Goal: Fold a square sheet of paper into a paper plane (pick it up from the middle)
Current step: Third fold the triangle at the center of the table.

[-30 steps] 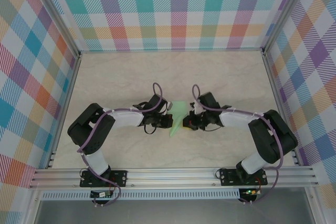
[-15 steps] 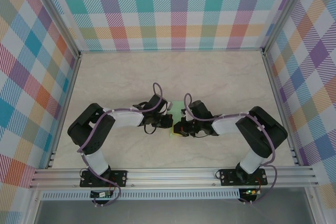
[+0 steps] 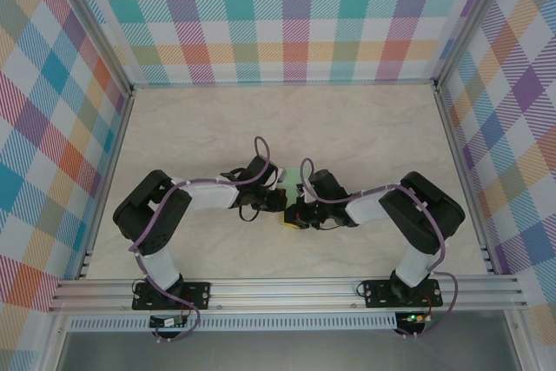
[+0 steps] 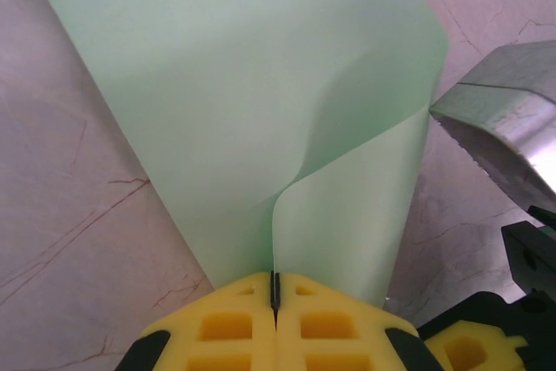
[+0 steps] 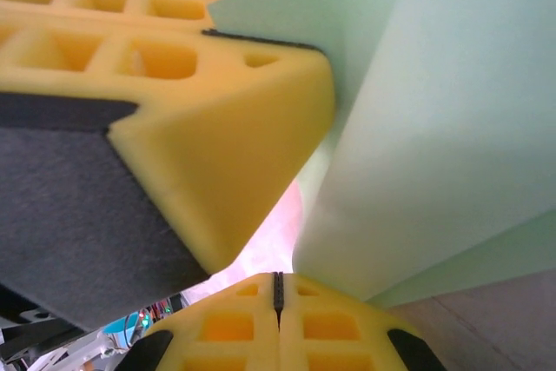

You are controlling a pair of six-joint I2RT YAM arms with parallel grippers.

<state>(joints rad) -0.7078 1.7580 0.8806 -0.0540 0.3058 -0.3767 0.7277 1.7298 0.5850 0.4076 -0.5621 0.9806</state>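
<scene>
The paper plane [image 4: 261,84] is a light green folded sheet lying on the marble table top, one flap curling up. In the left wrist view its raised edge runs straight into the seam of my left gripper [image 4: 275,284], which is shut on it. From above, the left gripper [image 3: 280,202] and right gripper [image 3: 294,213] meet over the paper [image 3: 295,187], which is mostly hidden beneath them. My right gripper [image 5: 278,284] is shut with nothing in its seam; the paper [image 5: 434,128] rises just to its right, and the left gripper's yellow fingers [image 5: 200,154] are close at its upper left.
The marble table [image 3: 365,128] is walled by checked panels on three sides. An aluminium rail [image 3: 287,288] with both arm bases runs along the near edge. A metal part of the right arm [image 4: 508,128] sits at the paper's right edge.
My right gripper has swung left across the paper to sit against the left gripper, covering most of the green sheet from above. The left arm has stayed put.
</scene>
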